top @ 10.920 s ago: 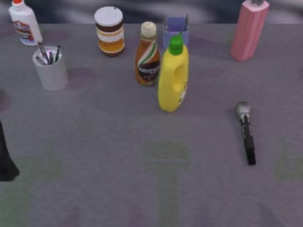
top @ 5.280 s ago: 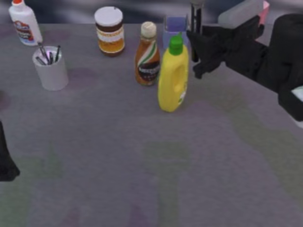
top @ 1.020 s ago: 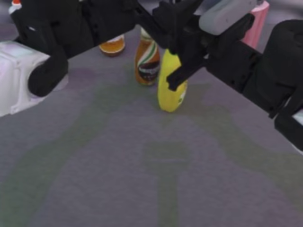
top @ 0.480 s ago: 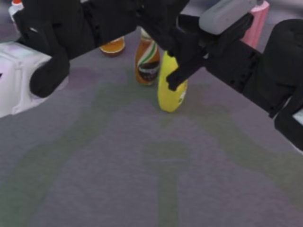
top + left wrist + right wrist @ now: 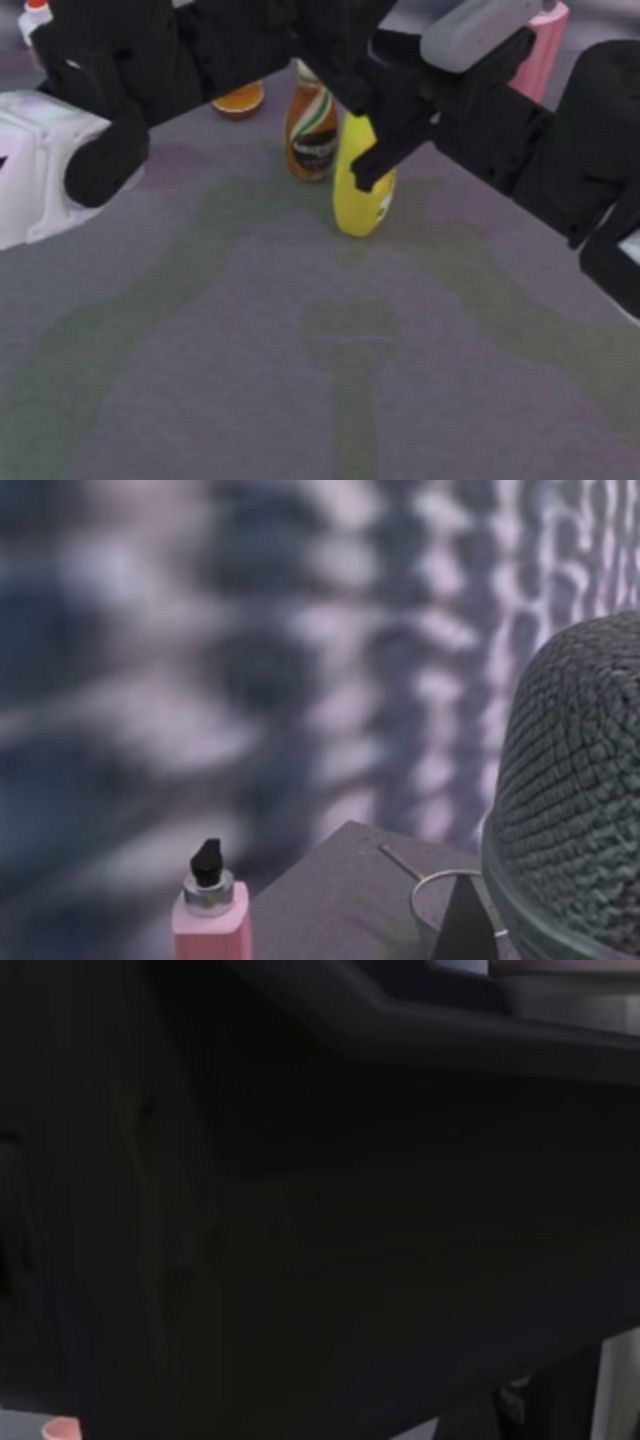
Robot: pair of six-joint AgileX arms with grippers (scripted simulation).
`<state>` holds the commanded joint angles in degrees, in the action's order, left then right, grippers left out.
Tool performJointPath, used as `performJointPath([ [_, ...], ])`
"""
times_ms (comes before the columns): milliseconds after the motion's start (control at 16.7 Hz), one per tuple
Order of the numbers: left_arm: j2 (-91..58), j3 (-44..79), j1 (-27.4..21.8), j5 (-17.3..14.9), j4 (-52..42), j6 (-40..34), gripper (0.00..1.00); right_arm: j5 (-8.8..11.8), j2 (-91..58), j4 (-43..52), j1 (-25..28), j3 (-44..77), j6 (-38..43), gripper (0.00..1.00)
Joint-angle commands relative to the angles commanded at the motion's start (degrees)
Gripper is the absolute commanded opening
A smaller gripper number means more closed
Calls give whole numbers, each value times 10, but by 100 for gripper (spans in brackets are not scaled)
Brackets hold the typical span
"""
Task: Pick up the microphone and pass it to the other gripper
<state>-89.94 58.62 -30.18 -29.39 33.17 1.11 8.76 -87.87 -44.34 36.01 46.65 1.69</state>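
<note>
Both black arms meet high over the back middle of the table in the top view. My right gripper [image 5: 385,120] reaches in from the right above the yellow bottle. It keeps the same closed pose in which it earlier carried the microphone. My left gripper [image 5: 335,45] comes in from the left and overlaps it. In the top view the arms hide the microphone. In the left wrist view its round grey mesh head [image 5: 580,790] looms very close, held in the air; its handle is out of sight. The right wrist view is dark.
Under the grippers stands a yellow bottle [image 5: 362,205], with the brown sauce bottle [image 5: 312,140] beside it. A jar [image 5: 238,98] is half hidden under the left arm. The pink bottle [image 5: 545,50] [image 5: 210,920] stands back right, the glue bottle [image 5: 35,12] back left.
The left arm has edged a little farther in toward the right gripper. The right arm has stayed where it was.
</note>
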Motion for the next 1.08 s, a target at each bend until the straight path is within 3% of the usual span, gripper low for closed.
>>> performJointPath([
  [240,0,0,0,0,0,0,0,0,0,0,0,0,0,0],
  [1020,0,0,0,0,0,0,0,0,0,0,0,0,0,98],
  [1080,0,0,0,0,0,0,0,0,0,0,0,0,0,100],
])
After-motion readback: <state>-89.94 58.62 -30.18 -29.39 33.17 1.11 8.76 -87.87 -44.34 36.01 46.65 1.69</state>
